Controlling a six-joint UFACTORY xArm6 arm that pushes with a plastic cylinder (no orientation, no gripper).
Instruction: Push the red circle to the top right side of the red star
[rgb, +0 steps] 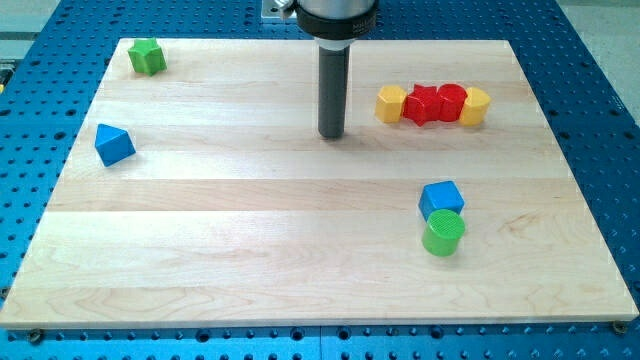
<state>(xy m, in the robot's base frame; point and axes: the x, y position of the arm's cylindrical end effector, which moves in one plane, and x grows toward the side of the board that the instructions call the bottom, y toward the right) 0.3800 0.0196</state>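
Item 1: the table (300, 250), a pale wooden board of glued strips, resting on a blue perforated base (600, 120).

Item 2: the arm, a straight dark rod hanging from a black collar at the top centre of the frame. There are no fingers on it, so nothing is held or clasped. Its tip (332, 136) rests on bare wood in the upper middle of the frame, well apart from every block, with the nearest one off to its right.

Item 3: a row of four blocks in the upper right of the frame, touching one another side by side. From the view's left:
- yellow block (390, 103), faceted, exact shape unclear.
- red star (422, 105), bright red, notched outline.
- red circle (452, 101), bright red, a short cylinder with a rounded top face; it sits pressed between the red star on its left and the last yellow piece on its right, level with the star.
- yellow heart-like block (475, 105).

Item 4: blue cube-like block (441, 198), lower right of the frame.

Item 5: green cylinder (443, 234), touching the blue one just below it.

Item 6: blue triangular block (113, 144), left side of the frame.

Item 7: green star-like block (147, 57), upper left corner of the table.
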